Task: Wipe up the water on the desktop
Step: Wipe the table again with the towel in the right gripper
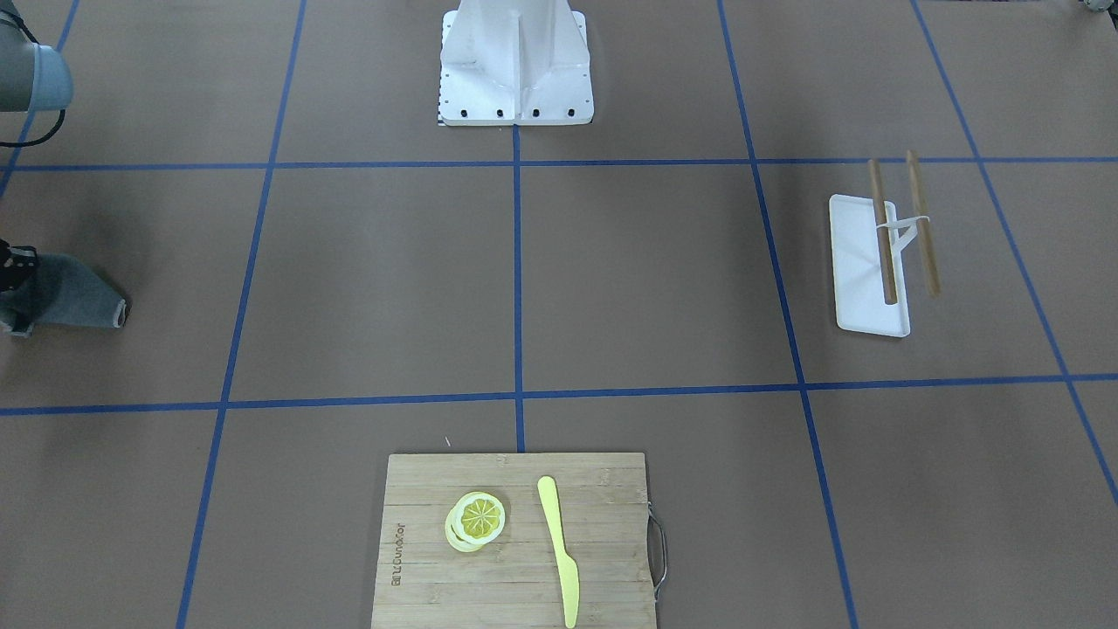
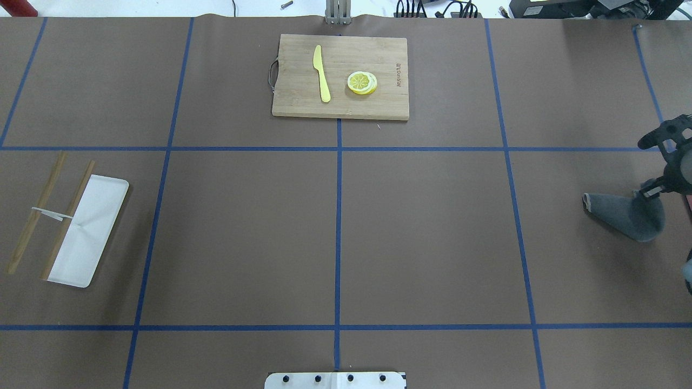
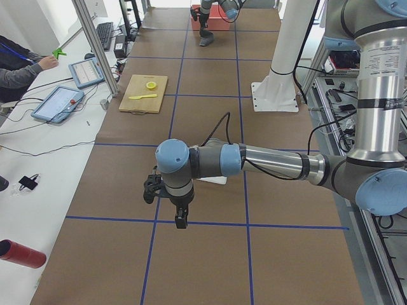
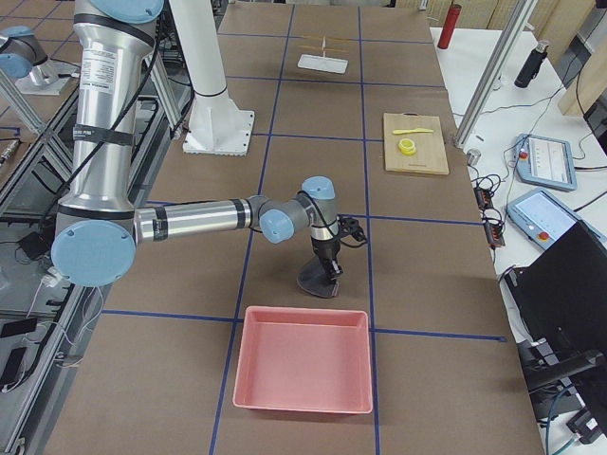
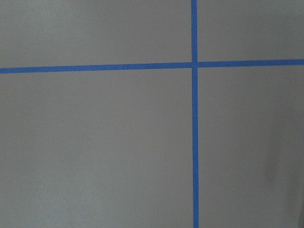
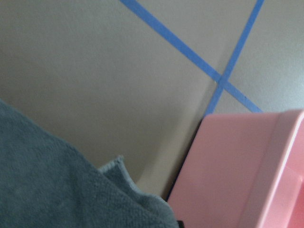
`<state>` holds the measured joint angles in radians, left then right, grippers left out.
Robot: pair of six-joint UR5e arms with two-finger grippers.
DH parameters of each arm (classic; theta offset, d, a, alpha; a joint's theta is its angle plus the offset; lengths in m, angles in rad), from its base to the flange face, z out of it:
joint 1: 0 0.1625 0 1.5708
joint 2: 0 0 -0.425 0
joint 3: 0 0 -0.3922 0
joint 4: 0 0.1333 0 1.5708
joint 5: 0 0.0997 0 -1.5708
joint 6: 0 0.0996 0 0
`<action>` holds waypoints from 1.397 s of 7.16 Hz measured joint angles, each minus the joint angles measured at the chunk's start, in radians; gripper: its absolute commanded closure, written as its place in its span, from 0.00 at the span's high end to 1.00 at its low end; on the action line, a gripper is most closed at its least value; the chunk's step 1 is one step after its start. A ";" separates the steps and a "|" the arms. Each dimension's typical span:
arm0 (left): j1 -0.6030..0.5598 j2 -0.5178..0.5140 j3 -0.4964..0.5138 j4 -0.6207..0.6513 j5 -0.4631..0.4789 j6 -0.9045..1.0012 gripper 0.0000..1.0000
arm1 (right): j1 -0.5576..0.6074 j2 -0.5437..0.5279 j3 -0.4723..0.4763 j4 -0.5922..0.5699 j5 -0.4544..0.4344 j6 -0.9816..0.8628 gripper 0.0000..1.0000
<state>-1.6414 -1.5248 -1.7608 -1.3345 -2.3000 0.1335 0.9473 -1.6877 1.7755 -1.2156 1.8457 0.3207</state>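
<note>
The overhead view looks down from behind the robot: the base plate (image 2: 335,380) sits at bottom centre and the cutting board (image 2: 340,75) at top centre. The front-facing view looks steeply down from the opposite side, so the board lies at bottom centre and the base at top. Both share the white tray (image 2: 94,237), at left in one and at right in the other. The two side views look along the worktop (image 3: 203,76) from opposite ends. The left wrist camera faces straight down on a tape crossing (image 5: 194,63). The right wrist camera sits close and tilted over a grey cloth (image 6: 47,190) and pink tray (image 6: 237,166).
</note>
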 measured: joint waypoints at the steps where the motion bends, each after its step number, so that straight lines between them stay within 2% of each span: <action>1: 0.000 0.000 0.001 0.000 0.000 0.000 0.99 | -0.059 0.039 0.020 0.003 0.025 0.111 0.00; 2: 0.000 0.000 0.002 0.000 0.000 0.000 0.99 | -0.142 0.090 0.049 0.001 0.030 0.247 0.00; 4: 0.000 0.000 0.004 0.001 0.001 -0.001 0.99 | -0.300 0.200 0.080 -0.007 -0.014 0.486 0.00; 6: 0.000 0.002 0.001 0.004 0.000 -0.007 0.99 | -0.371 0.257 0.144 -0.065 -0.038 0.598 0.00; 8: 0.000 0.015 -0.003 0.003 -0.001 -0.007 0.99 | -0.377 0.237 0.234 -0.198 -0.042 0.601 0.00; 10: 0.000 0.019 -0.003 0.002 -0.001 -0.006 0.99 | -0.337 0.108 0.257 -0.223 -0.053 0.480 0.00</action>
<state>-1.6414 -1.5062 -1.7641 -1.3329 -2.3010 0.1276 0.6105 -1.5795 2.0330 -1.4385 1.7922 0.8004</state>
